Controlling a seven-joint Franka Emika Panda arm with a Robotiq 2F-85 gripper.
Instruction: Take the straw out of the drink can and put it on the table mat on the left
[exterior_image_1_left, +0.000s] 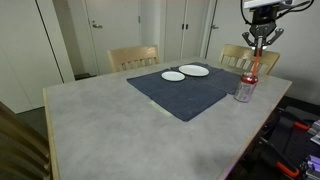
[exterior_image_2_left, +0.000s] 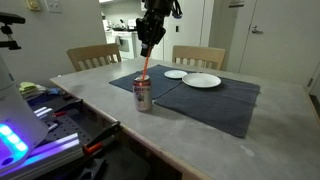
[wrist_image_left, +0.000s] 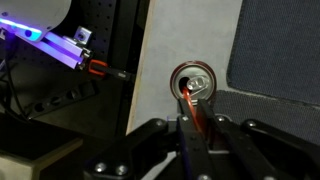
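The pincer (wrist_image_left: 197, 128) is pinched shut on the upper part of the straw (exterior_image_2_left: 145, 68) and hangs directly above the drink can (exterior_image_2_left: 143, 95). The straw's lower end sits inside the can's mouth, so the grasp looks made but the pull-out is not yet done. The can stands on the bare desk (exterior_image_1_left: 100, 120), just beside an edge of the table mat (exterior_image_1_left: 185, 92), which carries 2 white plates (exterior_image_1_left: 194, 70) at its far side. Left to do: lift the straw clear, carry it over the mat, lay it down and let go.
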